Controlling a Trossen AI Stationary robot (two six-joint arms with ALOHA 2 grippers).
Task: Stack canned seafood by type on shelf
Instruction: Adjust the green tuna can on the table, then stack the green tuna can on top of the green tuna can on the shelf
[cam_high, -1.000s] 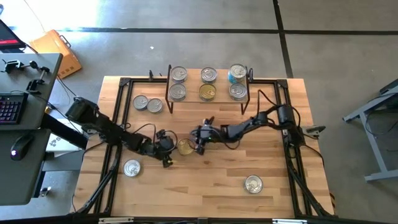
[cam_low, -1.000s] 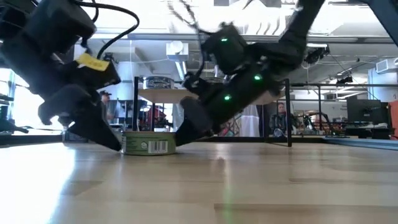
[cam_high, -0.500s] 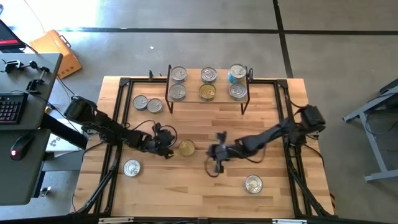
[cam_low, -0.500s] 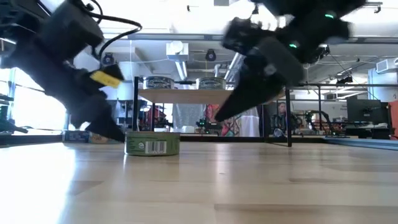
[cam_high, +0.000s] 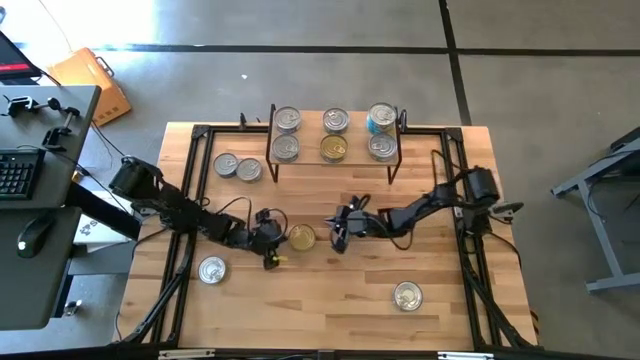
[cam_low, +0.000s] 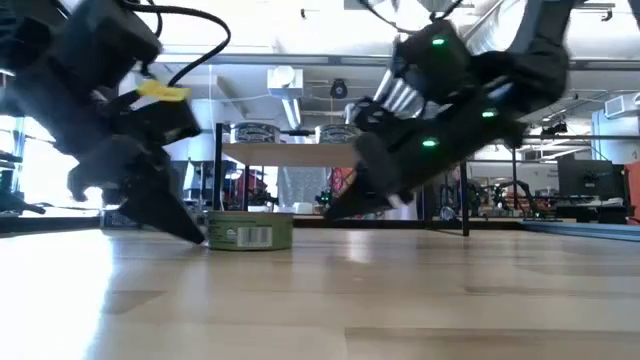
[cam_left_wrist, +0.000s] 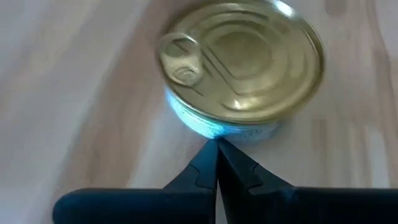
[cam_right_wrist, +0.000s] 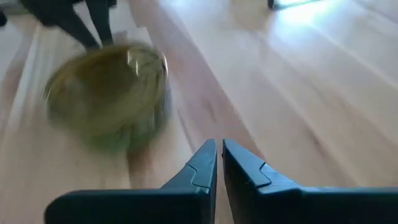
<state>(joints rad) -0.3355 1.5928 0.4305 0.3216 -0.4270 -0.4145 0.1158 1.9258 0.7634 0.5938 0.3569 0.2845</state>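
Observation:
A gold-lidded tin (cam_high: 300, 237) (cam_left_wrist: 242, 62) stands flat on the table's middle, green-labelled in the low view (cam_low: 250, 233). My left gripper (cam_high: 281, 241) (cam_left_wrist: 216, 142) is shut at the tin's left side. My right gripper (cam_high: 336, 238) (cam_right_wrist: 219, 147) is shut and hangs a little to the tin's right, clear of it and just above the wood (cam_low: 330, 208). The shelf (cam_high: 358, 136) at the table's far side carries several tins, one of them gold-lidded (cam_high: 333, 148). My left gripper touches the tin's side wall (cam_left_wrist: 214, 129) low down with the tips of its shut fingers (cam_low: 200, 234). It comes slanting down from the table's left. The tin rests flat on the table, lid up.
Two silver tins (cam_high: 237, 168) sit left of the shelf, another (cam_high: 211, 269) near the left front and another (cam_high: 406, 295) near the right front. Black frame rails (cam_high: 190, 200) (cam_high: 462, 200) run along both table sides. Bare wood lies between the front tins.
My right gripper, which stood against the gold tin's right side, has swung away toward the table's near right and then come part of the way back, ending short of the tin.

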